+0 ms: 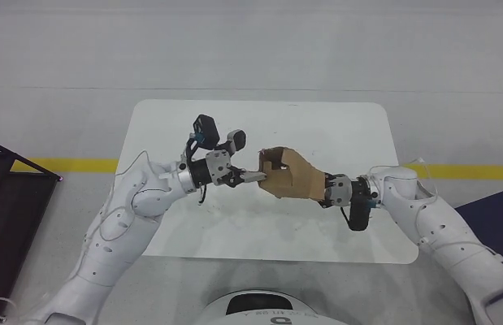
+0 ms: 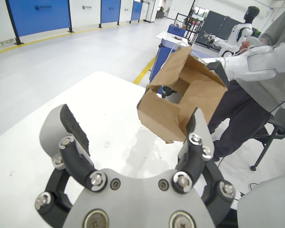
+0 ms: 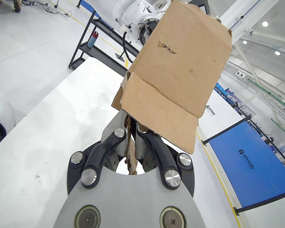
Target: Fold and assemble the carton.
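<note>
A brown cardboard carton [image 1: 293,172], partly folded with loose flaps, hangs in the air over the middle of the white table [image 1: 235,227]. My right gripper [image 3: 131,125] is shut on a flap at one end of the carton [image 3: 180,67], which sticks out away from it. My left gripper [image 2: 130,109] is open at the carton's other end. One of its fingers [image 2: 196,122] lies against a lower corner of the carton [image 2: 180,96], whose open end with a square hole faces it. From above, the left gripper [image 1: 254,175] meets the carton's left side.
A black rack [image 1: 15,195] stands on the floor left of the table, and a dark blue object [image 1: 488,213] sits off its right edge. The tabletop [image 2: 85,96] under and around the carton is bare.
</note>
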`<action>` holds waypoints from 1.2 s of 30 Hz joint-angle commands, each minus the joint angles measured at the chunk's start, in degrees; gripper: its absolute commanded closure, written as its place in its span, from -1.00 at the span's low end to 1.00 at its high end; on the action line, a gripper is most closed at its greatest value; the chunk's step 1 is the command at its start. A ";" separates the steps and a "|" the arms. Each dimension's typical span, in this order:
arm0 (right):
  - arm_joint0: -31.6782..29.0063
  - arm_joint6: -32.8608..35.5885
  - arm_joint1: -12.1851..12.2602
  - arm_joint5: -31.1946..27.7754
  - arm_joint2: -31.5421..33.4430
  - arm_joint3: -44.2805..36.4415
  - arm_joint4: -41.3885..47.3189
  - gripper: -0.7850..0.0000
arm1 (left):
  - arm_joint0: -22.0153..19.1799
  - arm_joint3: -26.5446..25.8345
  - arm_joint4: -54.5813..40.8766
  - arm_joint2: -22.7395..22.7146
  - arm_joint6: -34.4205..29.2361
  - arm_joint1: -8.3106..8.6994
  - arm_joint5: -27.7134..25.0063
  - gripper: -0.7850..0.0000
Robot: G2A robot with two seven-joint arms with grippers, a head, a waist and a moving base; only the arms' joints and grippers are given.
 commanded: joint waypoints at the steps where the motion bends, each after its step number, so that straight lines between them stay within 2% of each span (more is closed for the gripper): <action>1: 0.05 -1.37 -0.08 1.36 -0.52 0.40 0.52 1.00 | 1.09 -0.28 -1.58 -1.85 1.89 0.22 -0.51 -1.00; 5: 0.49 -4.11 -0.06 4.10 -2.60 0.94 2.54 1.00 | 3.13 0.55 -4.73 -5.06 4.80 0.52 -0.01 -1.00; 10: 2.10 -5.49 0.29 5.49 -5.48 2.13 4.23 1.00 | 4.25 1.16 -6.68 -5.80 5.12 0.54 2.08 -1.00; 20: 4.61 -6.08 0.86 6.08 -9.49 3.15 6.22 1.00 | 3.33 0.74 -7.13 -1.73 3.06 -0.11 4.37 -1.00; 36: 5.97 -5.70 1.19 5.70 -11.86 3.53 6.66 1.00 | 0.94 0.88 -4.26 0.99 1.60 -0.65 4.45 -1.00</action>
